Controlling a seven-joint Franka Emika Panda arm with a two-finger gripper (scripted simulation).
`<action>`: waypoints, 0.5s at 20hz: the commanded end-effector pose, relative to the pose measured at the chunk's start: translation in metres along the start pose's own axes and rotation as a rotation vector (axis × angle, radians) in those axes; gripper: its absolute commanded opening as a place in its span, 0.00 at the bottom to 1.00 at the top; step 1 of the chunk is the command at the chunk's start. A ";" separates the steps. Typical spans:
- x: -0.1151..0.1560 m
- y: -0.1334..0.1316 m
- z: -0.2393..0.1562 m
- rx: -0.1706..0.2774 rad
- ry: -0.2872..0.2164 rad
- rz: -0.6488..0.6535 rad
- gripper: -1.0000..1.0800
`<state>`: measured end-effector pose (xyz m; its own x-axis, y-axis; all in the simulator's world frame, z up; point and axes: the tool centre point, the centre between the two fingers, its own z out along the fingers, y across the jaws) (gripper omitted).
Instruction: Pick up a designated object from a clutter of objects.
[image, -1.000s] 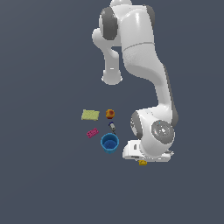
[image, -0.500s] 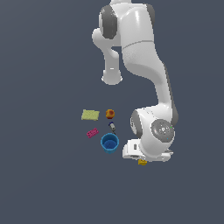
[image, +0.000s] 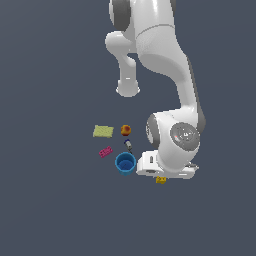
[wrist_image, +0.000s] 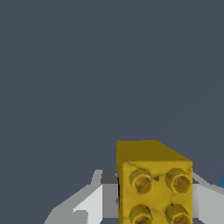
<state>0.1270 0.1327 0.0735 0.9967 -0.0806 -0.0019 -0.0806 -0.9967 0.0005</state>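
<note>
Gripper (wrist_image: 153, 205): closed on the yellow brick (wrist_image: 153, 183); pale fingers (wrist_image: 94, 203) flank it on both sides in the wrist view. In the exterior view the gripper itself is mostly hidden under the arm's white wrist housing.
Yellow brick: boxy, studded face w/ four round studs toward the wrist cam. In the exterior view only a small yellow bit (image: 160, 180) shows, just below the wrist housing, near the blue cup on the exterior view's right. Contact w/ worktop: can't tell.
Blue cup (image: 125, 163): upright, open top visible; taken as landmark for the rest.
Dark-and-white piece (image: 128, 145): tiny, just beyond the cup's rim, between cup and fruit.
Orange-red fruit (image: 126, 130): round, farther from the cup along the same line, apart from the dark piece.
Pale yellow-green pad (image: 103, 131): flat, well off the cup toward the exterior view's left, beside the fruit.
Magenta flat brick (image: 105, 151): near the cup on the exterior view's left, between cup and pad, touching neither.
Worktop (image: 50, 200): plain dark grey-blue.
Arm (image: 165, 60): white, bent down over the brick; wrist housing just beside the cup.
</note>
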 end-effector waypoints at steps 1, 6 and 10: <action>-0.002 0.007 -0.021 0.000 0.002 0.000 0.00; -0.009 0.026 -0.074 0.000 0.002 0.000 0.00; -0.016 0.043 -0.120 0.000 0.002 0.000 0.00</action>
<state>0.1114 0.0977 0.1755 0.9967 -0.0810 -0.0006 -0.0810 -0.9967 0.0003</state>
